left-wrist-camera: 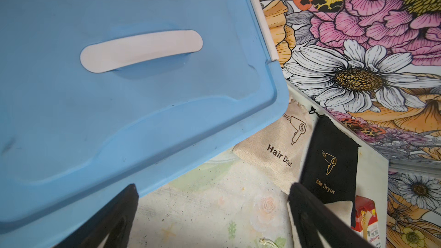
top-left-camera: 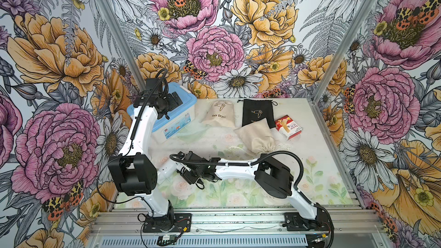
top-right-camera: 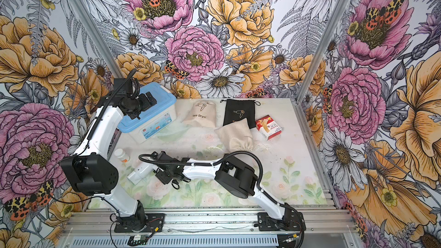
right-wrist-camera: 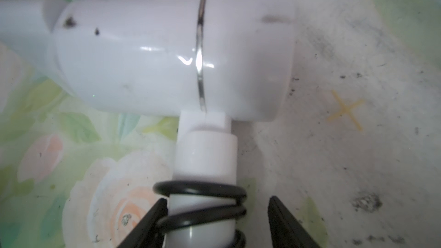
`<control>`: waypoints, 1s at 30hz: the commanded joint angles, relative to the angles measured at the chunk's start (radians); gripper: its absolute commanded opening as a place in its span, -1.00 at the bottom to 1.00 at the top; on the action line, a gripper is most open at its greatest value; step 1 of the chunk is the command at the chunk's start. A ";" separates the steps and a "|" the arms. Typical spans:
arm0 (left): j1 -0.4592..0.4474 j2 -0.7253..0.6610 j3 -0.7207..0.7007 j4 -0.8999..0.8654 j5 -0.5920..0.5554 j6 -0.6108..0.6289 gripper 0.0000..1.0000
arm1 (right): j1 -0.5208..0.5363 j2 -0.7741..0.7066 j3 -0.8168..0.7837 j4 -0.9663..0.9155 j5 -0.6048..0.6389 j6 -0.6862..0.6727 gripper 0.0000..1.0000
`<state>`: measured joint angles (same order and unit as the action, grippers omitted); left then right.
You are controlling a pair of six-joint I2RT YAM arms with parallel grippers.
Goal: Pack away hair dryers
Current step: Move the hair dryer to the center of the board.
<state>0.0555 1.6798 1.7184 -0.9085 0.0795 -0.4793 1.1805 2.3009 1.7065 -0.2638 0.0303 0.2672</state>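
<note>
My right gripper (right-wrist-camera: pixel 217 200) sits part-open, unclamped, straddling the black-cord-wound handle (right-wrist-camera: pixel 205 161) of the white plastic hair dryer (right-wrist-camera: pixel 143 53) lying on the floral mat (right-wrist-camera: pixel 71 139): handle axis runs straight ahead between my jaws, barrel crosswise beyond; left gripper (left-wrist-camera: pixel 213 187), wide, is well apart.

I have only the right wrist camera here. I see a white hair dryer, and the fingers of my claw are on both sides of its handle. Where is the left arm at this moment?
Observer: The left claw hangs open above the closed blue lid of the box, at the back left.
Operator: Is some pouch ready for the dryer?
Observer: Two lie flat beside the box, a beige pouch and a black pouch.
Operator: Is anything close to my dryer?
Observer: A small white bottle sits close behind it, on the left arm's side.
</note>
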 commanded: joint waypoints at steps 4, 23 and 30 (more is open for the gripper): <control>0.006 -0.005 -0.010 0.027 0.011 -0.018 0.98 | -0.009 0.031 0.058 -0.058 0.021 0.013 0.00; -0.037 0.008 -0.026 0.037 0.021 -0.021 0.98 | -0.189 -0.328 -0.417 0.122 0.058 -0.055 -0.66; -0.069 0.029 -0.023 0.049 0.021 -0.027 0.98 | -0.277 -0.476 -0.719 0.272 0.027 -0.077 -0.63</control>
<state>-0.0025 1.6936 1.7012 -0.8852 0.0853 -0.4980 0.9154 1.8744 1.0515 -0.0784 0.0620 0.2249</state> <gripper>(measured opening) 0.987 0.411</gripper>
